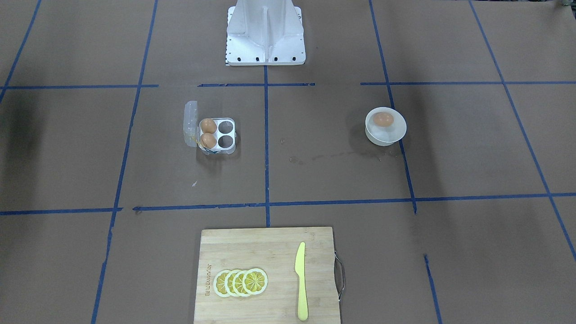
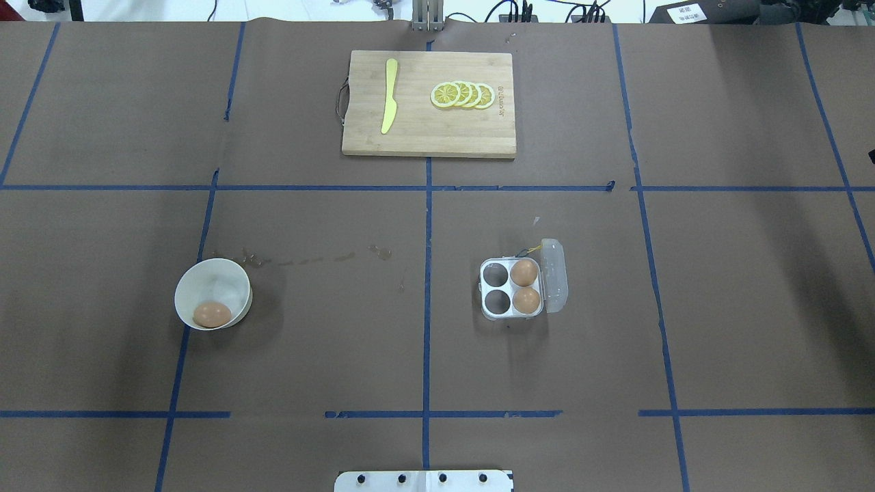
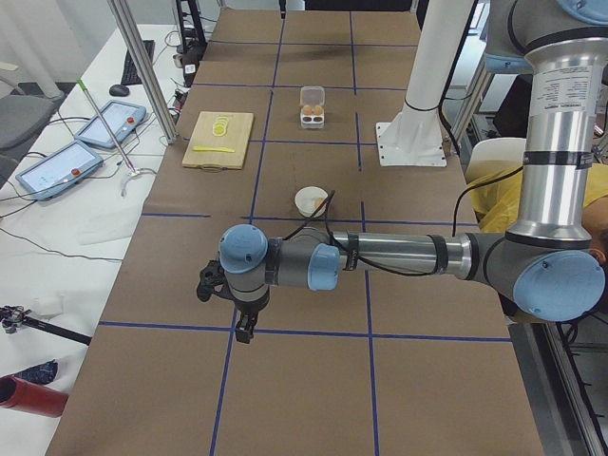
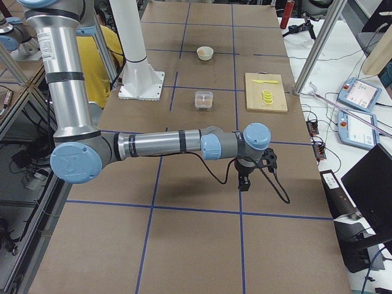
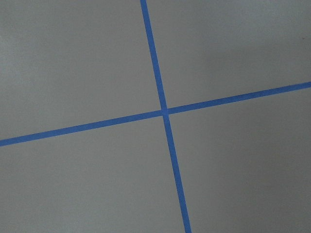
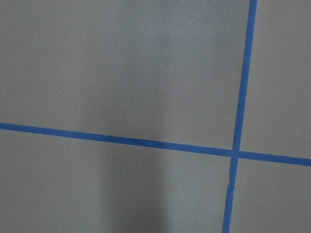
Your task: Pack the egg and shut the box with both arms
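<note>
Brown egg point(image 2: 212, 314) in bowl point(image 2: 220, 281), overhead lower-left | box point(image 2: 511, 290) lid open | left gripper point(image 3: 244, 332), right gripper point(image 4: 243, 185): open, holding nothing

The left arm point(image 3: 399, 255) reaches level across mid-frame, left gripper point(image 3: 244, 332) pointing down. The right arm point(image 4: 159, 144) lies likewise, right gripper point(image 4: 242, 185) hanging centre-right.

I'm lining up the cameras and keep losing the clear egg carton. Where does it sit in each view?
Exterior front-facing: egg carton, left of centre.
Overhead exterior: right of centre.
Exterior left: far up the table, top centre.
Exterior right: upper centre.
Left wrist-mounted: not in it.
Right wrist-mounted: not in it.
Shared landmark: the cutting board, visible in all four exterior views.
</note>
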`<state>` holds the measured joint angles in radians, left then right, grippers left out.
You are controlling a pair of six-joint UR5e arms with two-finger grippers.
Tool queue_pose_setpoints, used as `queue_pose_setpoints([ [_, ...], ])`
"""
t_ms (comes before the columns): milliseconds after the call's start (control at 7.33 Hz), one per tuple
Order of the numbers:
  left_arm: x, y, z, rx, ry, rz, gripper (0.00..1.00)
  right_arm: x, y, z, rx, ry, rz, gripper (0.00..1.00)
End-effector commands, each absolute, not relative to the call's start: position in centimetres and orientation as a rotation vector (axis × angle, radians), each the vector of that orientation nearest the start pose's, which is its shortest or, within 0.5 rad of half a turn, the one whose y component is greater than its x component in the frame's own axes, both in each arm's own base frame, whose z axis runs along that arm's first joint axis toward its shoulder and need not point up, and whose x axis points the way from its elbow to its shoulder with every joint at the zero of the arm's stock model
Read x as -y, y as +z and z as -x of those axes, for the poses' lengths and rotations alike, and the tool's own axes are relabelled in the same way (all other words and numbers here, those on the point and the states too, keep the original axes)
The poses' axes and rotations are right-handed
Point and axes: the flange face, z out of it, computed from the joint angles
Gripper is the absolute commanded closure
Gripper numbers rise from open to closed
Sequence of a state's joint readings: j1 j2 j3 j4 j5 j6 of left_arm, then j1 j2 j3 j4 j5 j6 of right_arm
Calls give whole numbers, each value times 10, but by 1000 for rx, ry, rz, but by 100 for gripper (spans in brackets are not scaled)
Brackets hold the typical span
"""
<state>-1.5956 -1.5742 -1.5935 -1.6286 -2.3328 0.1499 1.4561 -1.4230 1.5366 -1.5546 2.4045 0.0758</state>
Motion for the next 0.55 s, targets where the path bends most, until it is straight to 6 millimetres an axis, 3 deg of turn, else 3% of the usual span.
queue_pose_setpoints([
  [0,496,627,77,-731,179,-191,0,561,594,4,837,-90,-43,0],
  [409,495,606,69,-733,190,-201,0,561,592,4,837,-91,-49,0],
])
